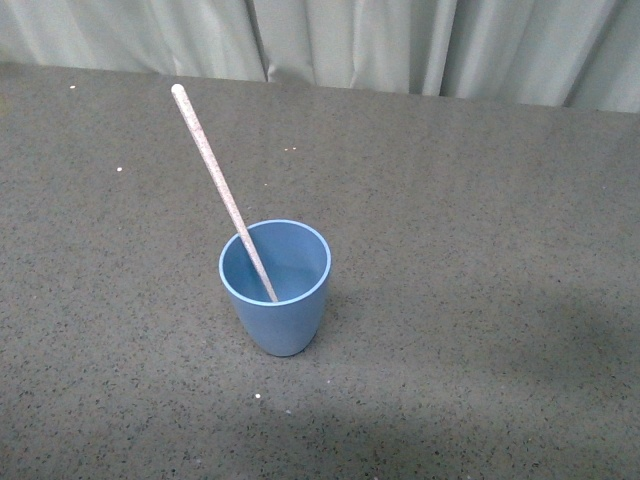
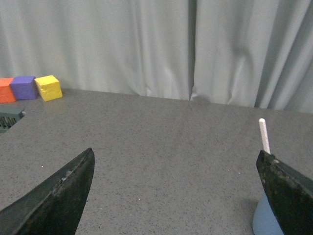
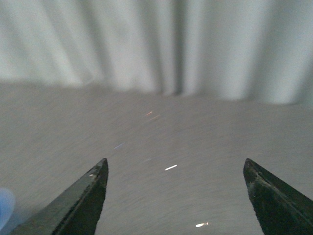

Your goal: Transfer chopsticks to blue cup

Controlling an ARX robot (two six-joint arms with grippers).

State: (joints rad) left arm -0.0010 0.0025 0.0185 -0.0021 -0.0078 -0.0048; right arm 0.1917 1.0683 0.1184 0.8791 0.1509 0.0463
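The light-blue cup [image 1: 276, 290] stands upright on the grey table in the front view. The pale speckled chopstick [image 1: 214, 175] stands in it, its lower end inside the cup, leaning up and to the back left over the rim. Neither arm shows in the front view. My left gripper [image 2: 175, 156] is open and empty; past its one finger I see the chopstick's top [image 2: 264, 136] and a bit of the cup [image 2: 264, 221]. My right gripper [image 3: 175, 166] is open and empty over bare table; that view is blurred, with a blue patch [image 3: 5, 208] at its edge.
Grey-green curtains [image 1: 400, 40] hang behind the table's far edge. In the left wrist view an orange [image 2: 6, 90], a purple [image 2: 23, 87] and a yellow block [image 2: 49, 87] sit in a row by the curtain, with a dark green object [image 2: 10, 119] near them.
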